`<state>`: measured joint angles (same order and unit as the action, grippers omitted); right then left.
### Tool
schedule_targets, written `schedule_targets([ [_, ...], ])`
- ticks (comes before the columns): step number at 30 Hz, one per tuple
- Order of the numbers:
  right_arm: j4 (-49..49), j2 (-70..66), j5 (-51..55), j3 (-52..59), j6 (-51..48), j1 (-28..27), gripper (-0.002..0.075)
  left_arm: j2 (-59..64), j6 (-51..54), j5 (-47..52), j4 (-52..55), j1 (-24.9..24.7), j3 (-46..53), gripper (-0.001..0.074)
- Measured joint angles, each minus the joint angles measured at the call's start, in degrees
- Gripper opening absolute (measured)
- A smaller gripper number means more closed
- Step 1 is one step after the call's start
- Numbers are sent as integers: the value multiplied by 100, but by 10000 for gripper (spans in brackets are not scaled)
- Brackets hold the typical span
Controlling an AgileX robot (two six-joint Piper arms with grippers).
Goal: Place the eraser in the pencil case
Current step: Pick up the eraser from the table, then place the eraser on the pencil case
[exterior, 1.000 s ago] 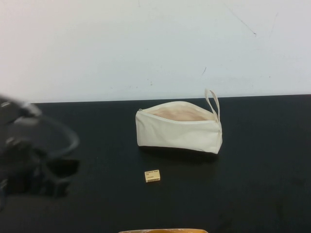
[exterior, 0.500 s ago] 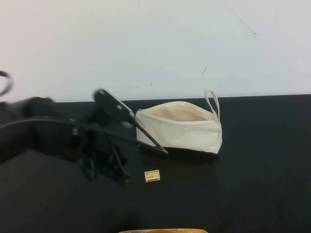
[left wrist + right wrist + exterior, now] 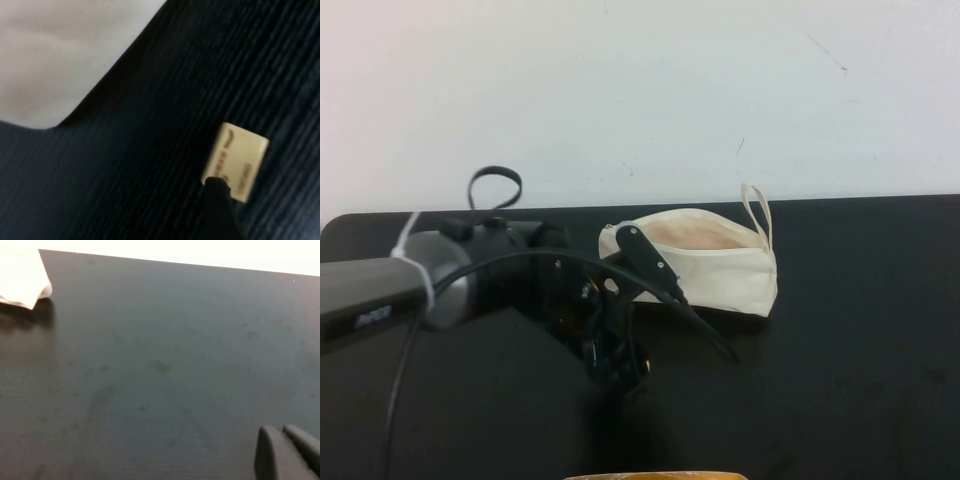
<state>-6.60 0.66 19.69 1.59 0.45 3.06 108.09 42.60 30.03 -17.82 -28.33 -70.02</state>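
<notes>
Black table (image 3: 860, 380) under a white wall. My left end effector (image 3: 618, 372) has swept in from the left edge and now hangs directly over the eraser (image 3: 235, 161), hiding it in the high view — approach done, grasp pending. One fingertip (image 3: 216, 189) is above the eraser's edge; finger spacing I cannot tell. Pencil case (image 3: 692, 262) stands just behind, mouth open. Right end effector (image 3: 287, 450) sits parked over open table, fingers together — ample clearance rightward.

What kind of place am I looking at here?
Probably a robot test bench or lab: a bare black table against a plain white wall, holding only a pencil case and an eraser. The left gripper hovers over the eraser; the right gripper is parked aside.
</notes>
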Motion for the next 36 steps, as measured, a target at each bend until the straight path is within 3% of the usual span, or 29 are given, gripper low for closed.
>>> schedule_targets([
  [10, 0, 0, 0, 0, 0, 0, -1, 538, 96, -359, 34, 0, -90, 381],
  [17, 0, 0, 0, 0, 0, 0, -1, 574, 81, -411, -69, -3, -100, 177],
  [24, 0, 0, 0, 0, 0, 0, -1, 430, -692, -116, -445, -3, -100, 179],
  [30, 0, 0, 0, 0, 0, 0, -1, -266, -761, 446, -1052, -3, -551, 179],
  [33, 0, 0, 0, 0, 0, 0, -1, -543, -663, 1, -1377, -3, -935, 179],
  [36, 0, 0, 0, 0, 0, 0, -1, -617, -649, -1059, -1710, -3, -1131, 179],
])
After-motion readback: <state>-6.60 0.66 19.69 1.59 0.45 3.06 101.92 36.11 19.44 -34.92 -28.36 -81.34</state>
